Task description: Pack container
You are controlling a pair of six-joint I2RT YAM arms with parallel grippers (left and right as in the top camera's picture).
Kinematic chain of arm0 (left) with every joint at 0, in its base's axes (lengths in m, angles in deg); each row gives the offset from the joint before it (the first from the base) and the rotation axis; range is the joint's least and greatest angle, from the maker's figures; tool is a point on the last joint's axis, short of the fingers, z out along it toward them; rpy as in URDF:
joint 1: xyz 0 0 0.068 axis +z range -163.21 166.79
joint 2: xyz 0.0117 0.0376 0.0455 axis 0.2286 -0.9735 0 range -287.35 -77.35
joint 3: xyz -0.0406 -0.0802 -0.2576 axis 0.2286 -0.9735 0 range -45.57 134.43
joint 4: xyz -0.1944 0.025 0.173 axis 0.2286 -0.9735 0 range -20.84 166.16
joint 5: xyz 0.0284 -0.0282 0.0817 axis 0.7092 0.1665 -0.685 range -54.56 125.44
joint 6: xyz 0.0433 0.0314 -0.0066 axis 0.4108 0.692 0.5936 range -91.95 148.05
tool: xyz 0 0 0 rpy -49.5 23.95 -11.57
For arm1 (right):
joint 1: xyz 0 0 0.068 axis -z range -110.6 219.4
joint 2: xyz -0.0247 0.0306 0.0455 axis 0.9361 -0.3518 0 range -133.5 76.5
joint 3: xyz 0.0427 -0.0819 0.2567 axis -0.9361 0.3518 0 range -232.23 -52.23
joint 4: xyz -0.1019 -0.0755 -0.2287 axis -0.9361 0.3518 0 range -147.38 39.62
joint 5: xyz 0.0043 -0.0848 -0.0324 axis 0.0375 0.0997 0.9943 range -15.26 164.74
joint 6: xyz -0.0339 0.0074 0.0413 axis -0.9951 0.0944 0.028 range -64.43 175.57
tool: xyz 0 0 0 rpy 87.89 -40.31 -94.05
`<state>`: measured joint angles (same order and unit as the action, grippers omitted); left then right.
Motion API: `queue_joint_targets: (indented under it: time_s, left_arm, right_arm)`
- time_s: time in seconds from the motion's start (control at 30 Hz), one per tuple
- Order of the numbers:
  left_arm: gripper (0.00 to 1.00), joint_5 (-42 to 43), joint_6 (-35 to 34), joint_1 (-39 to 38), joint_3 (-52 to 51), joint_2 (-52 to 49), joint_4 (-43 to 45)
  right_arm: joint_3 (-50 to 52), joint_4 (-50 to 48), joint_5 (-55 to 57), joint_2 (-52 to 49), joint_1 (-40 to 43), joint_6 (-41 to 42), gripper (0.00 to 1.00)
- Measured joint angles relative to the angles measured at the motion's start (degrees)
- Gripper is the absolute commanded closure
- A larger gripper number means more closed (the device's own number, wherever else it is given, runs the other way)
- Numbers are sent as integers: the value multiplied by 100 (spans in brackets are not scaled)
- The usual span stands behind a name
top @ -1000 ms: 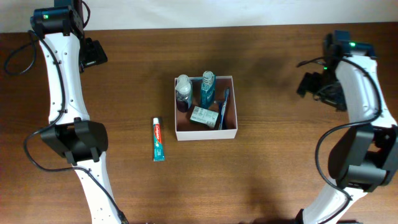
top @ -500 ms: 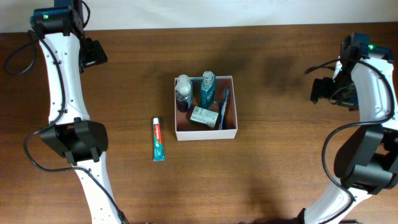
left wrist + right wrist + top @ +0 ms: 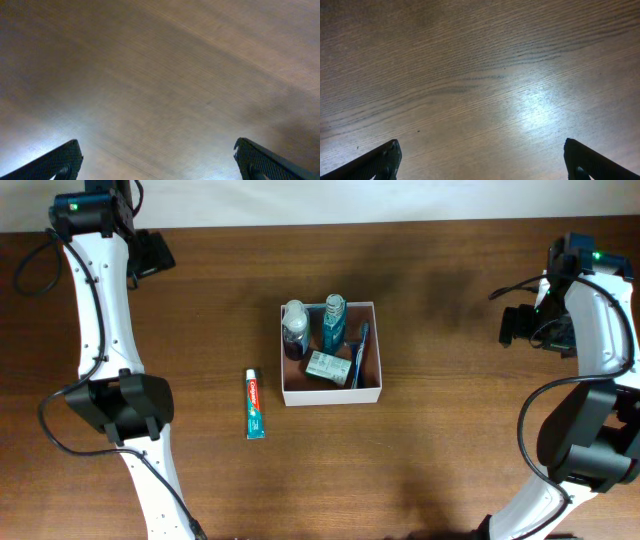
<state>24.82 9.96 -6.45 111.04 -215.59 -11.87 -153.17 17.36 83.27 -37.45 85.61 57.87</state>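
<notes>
Left gripper (image 3: 158,162): jaws fully apart with nothing between them, over bare tabletop (image 3: 160,75) near the far left corner; right gripper (image 3: 482,160): jaws likewise wide apart and empty, over bare wood close to the right edge; neither touches any item; container (image 3: 331,396) sits at about the middle of the tabletop, well apart from both grippers and roughly between them; inside it you have a dark bottle (image 3: 294,332) and a teal bottle (image 3: 333,325) upright along the far wall, a soap box (image 3: 327,367) lying flat on the floor and a toothbrush (image 3: 360,352) lying lengthwise beside it; toothpaste tube (image 3: 254,404) lies flat on the wood outside, near the container's left wall but not touching it, its length running from far edge towards near edge; finding: this tube appears to be the one item unpacked, so fetching it is judged the step in hand; recommendation: use your left gripper, since the tube lies on its side of the container; come down from above with the jaws set across the tube's narrow width, centred on its body rather than the cap end; close only once the fingertips straddle it squarely, as a flat soft tube may slide or twist; lift high enough to clear the white wall; lay it on the bare strip of floor along the near or right wall, keeping off the bottles, which could tip if nudged
</notes>
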Motion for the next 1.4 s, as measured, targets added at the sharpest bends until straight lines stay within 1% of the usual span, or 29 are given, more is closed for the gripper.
queue_joint_targets:
  time_s: [0.17,0.37,0.5,0.6,0.67,0.8,0.93,1.03,1.1,1.2,1.4]
  left_arm:
    - [1,605,0,2,0,0,-9]
    - [0,1351,0,0,0,0,-525]
    - [0,1609,-2,0,0,26,-730]
    - [0,1639,0,-22,-37,195,-844]
    - [0,1543,2,-74,-59,470,-846]
    - [0,994,4,-433,-72,1325,-846]
    - [0,553,4,-1156,-61,2197,-846]
    - [0,243,0,-1757,-210,2629,-848]
    - [0,-63,-101,-2072,-555,2811,-844]
    - [0,-343,-326,-2258,-1207,2859,-841]
    - [0,-219,-579,-2256,-2669,2667,-844]
  right_arm:
    - [0,-2,0,0,0,-2,1]
    - [2,-2,0,0,0,0,1]
    - [0,-2,0,0,0,0,1]
    - [0,-2,0,0,0,2,1]
    - [0,-2,0,0,0,2,1]
    - [0,-4,0,0,0,0,1]
    - [0,-4,0,0,0,-2,1]
    - [0,-4,-2,0,0,0,1]
    - [0,-7,0,0,0,0,1]
    - [0,-7,0,0,0,2,1]
    - [0,-15,-2,0,0,2,1]
